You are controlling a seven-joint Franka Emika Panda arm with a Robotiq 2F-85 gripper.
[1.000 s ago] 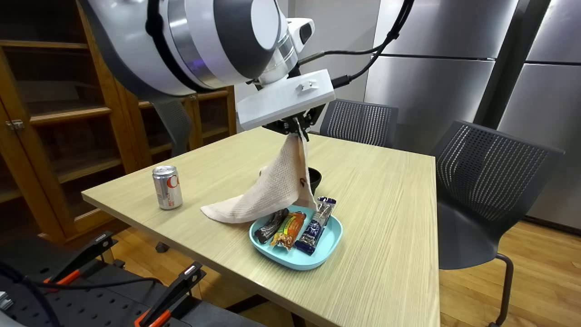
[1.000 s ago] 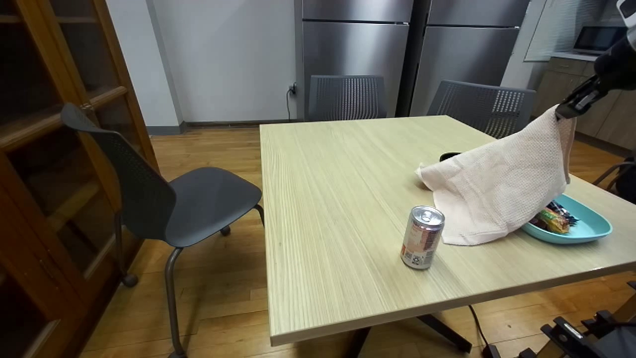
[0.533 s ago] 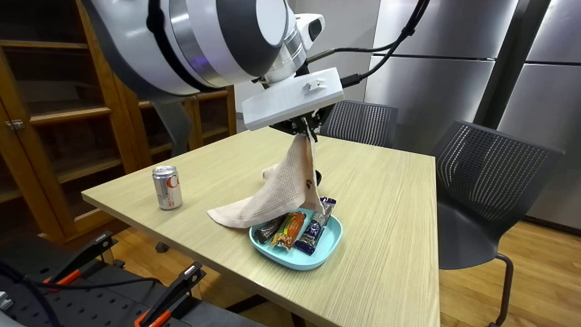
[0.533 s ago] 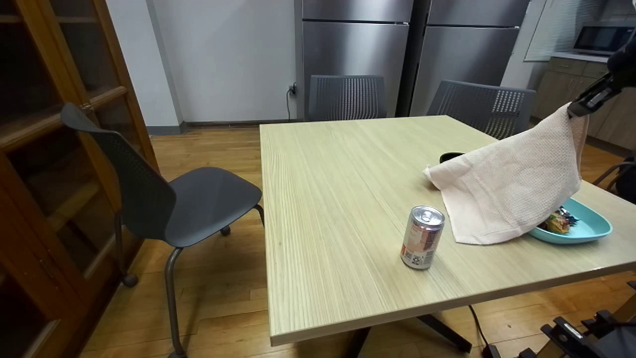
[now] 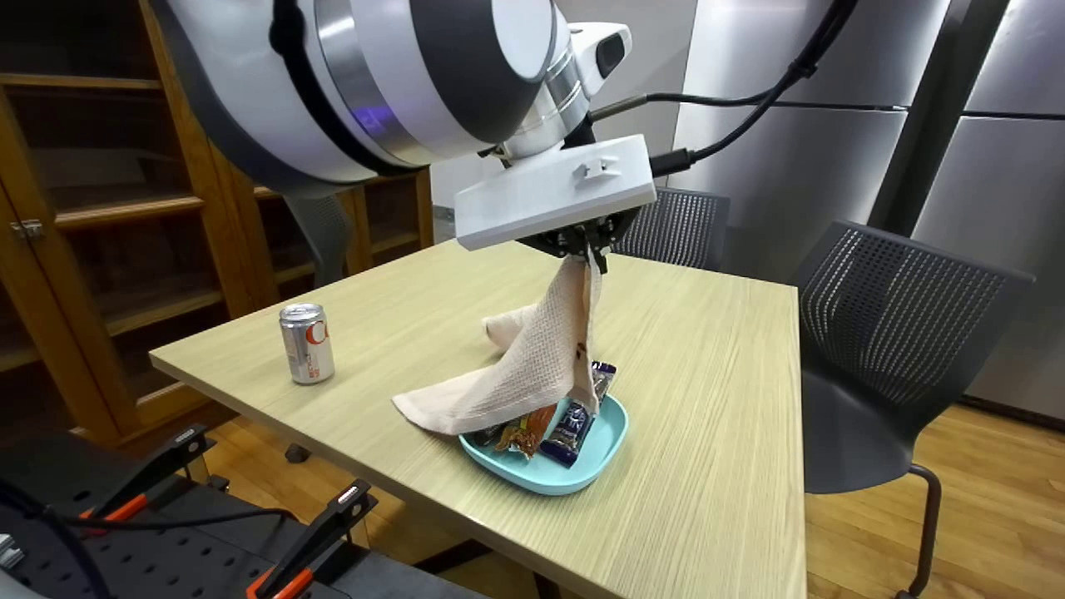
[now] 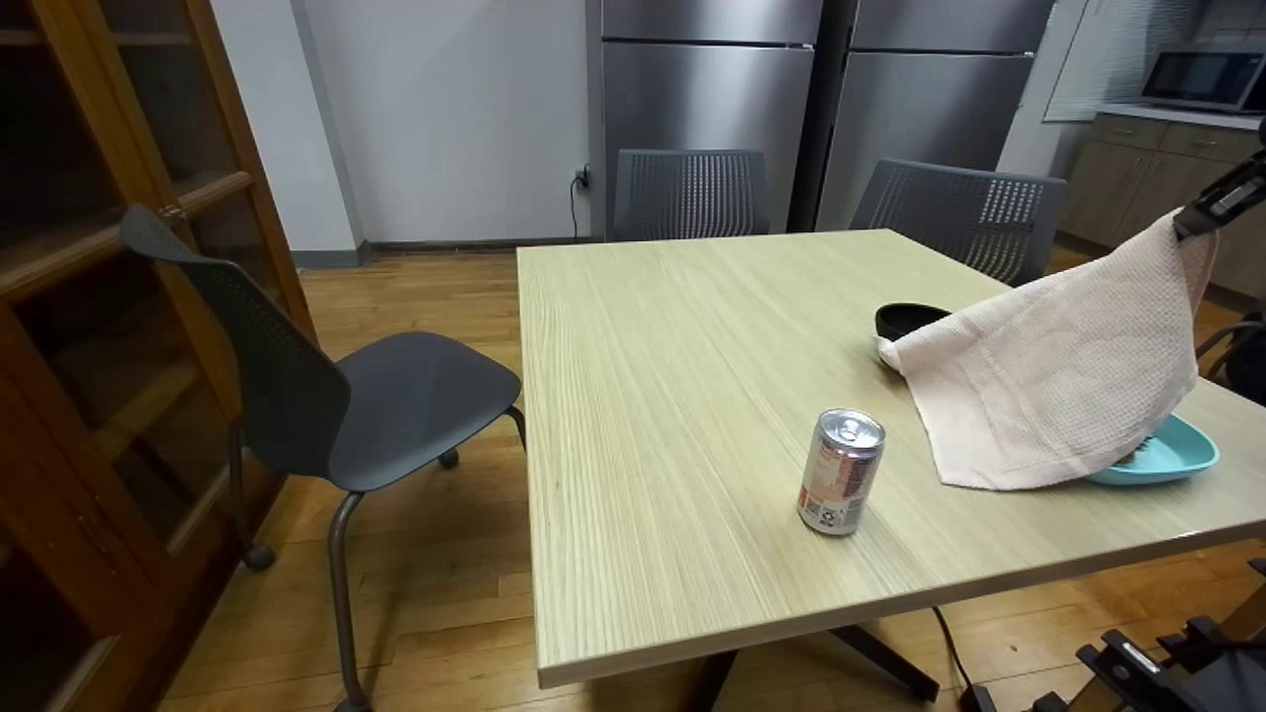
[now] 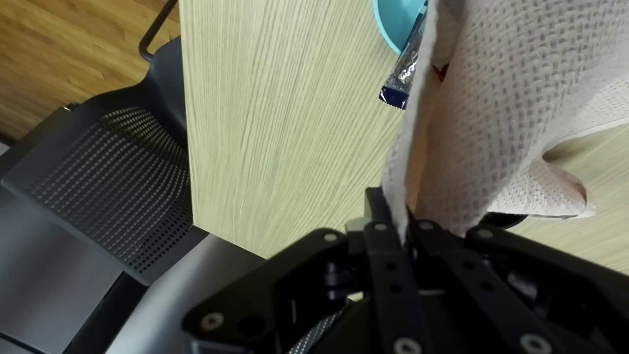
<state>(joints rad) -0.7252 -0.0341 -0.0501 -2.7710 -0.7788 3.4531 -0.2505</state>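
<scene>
My gripper (image 5: 592, 259) is shut on a pale pink woven towel (image 5: 532, 358), pinching it at the top so the cloth hangs down. In the wrist view the cloth runs up from between the fingertips of the gripper (image 7: 400, 216). The towel's lower part drapes over a light blue plate (image 5: 601, 453) and reaches the table beside it. On the plate lie a dark blue wrapped bar (image 5: 569, 434), an orange wrapped bar (image 5: 526, 434) and a dark wrapper mostly hidden under cloth. A black bowl (image 6: 905, 318) stands behind the towel, partly covered by its corner.
A silver soda can (image 6: 841, 475) stands upright on the wooden table (image 6: 673, 396), apart from the towel. Dark chairs (image 5: 899, 349) stand round the table. Black and orange clamps (image 5: 316, 541) sit on the platform at the near edge. A wooden cabinet (image 5: 108, 208) stands behind.
My gripper, still holding the towel, has moved away from the can. The cloth now covers more of the plate and its bars, and the bowl shows more in an exterior view.
</scene>
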